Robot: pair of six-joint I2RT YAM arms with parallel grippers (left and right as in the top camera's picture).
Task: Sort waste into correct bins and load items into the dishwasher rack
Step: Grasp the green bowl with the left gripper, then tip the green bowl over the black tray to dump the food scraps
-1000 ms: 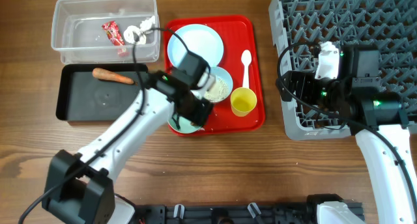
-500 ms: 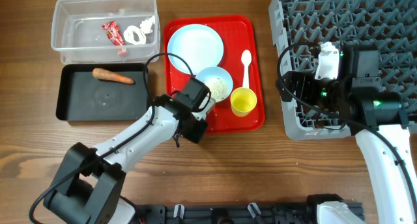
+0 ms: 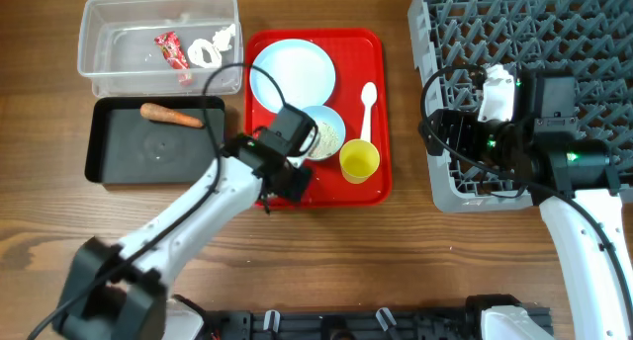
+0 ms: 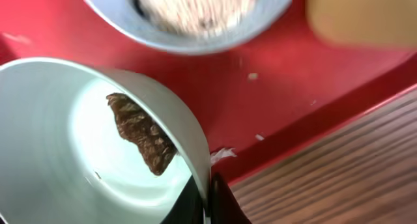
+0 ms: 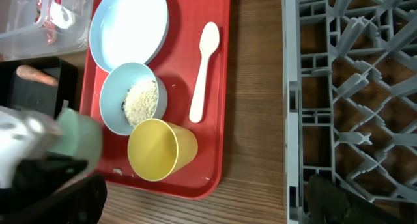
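Left wrist view shows the brown lump [image 4: 140, 134] inside the mint bowl [image 4: 52, 120]. Our left gripper [image 4: 206, 208] is clamped on the bowl's rim, holding it over the tray's [image 3: 348, 53] near-left corner. The black tub [image 3: 119, 154] sits near, toward the table's left edge, its long axis parallel to the near edge. We judge this gripper the nearer one for tipping the lump out.

surface: my brown wooden table [image 3: 396, 271] spreads all around the red tray [image 3: 356, 48] | grain: long streaks run left to right past the tray on both sides | light: even and soft from above, faint sheen on the tray, shadows beside it blurred
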